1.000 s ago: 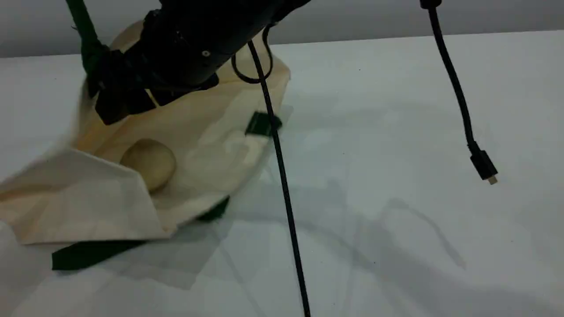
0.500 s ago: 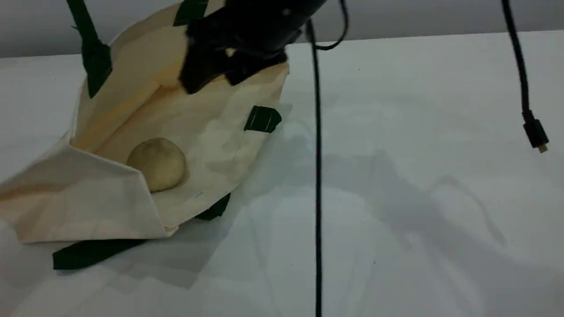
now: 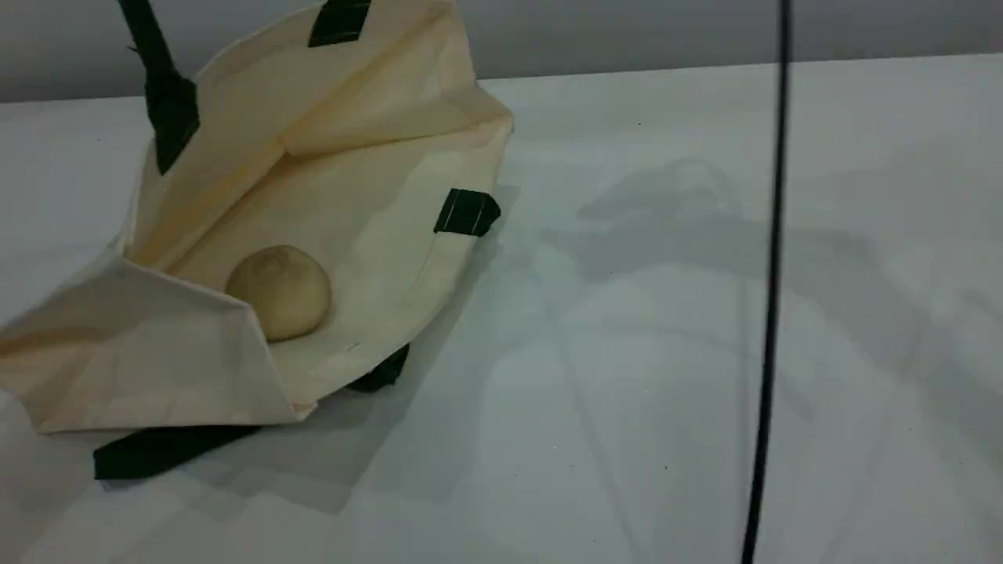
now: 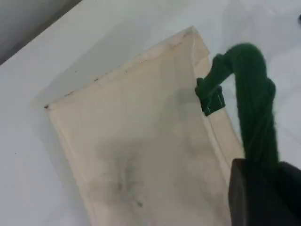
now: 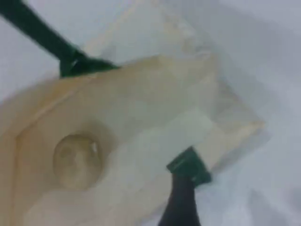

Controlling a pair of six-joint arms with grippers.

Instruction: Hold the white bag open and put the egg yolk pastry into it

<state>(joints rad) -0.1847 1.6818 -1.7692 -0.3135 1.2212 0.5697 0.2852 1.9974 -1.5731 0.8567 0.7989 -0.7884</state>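
**Pastry rests inside the held-open tote**

The large cream-white canvas bag [image 3: 368, 196] lies on the pale grey table [image 3: 627, 352], its mouth gaping. The small round tan-yellow egg yolk pastry [image 3: 278, 291] sits inside the bag, on the lower wall, just right of the folded-in corner. Only the left wrist view shows the left gripper [image 4: 263, 193]: its dark fingers are clamped shut on the dark green rope handle [image 4: 251, 94], above the bag's flat outer panel. The scene view shows that handle rising off the top edge, left of the bag's mouth. The blurred right wrist view looks down on pastry and bag from well above; one dark finger of the right gripper shows at its bottom edge. Since a second ago the right arm has left the scene view, where it hung over the bag's mouth. A thin black cable [image 3: 772, 313] hangs well right of the bag.
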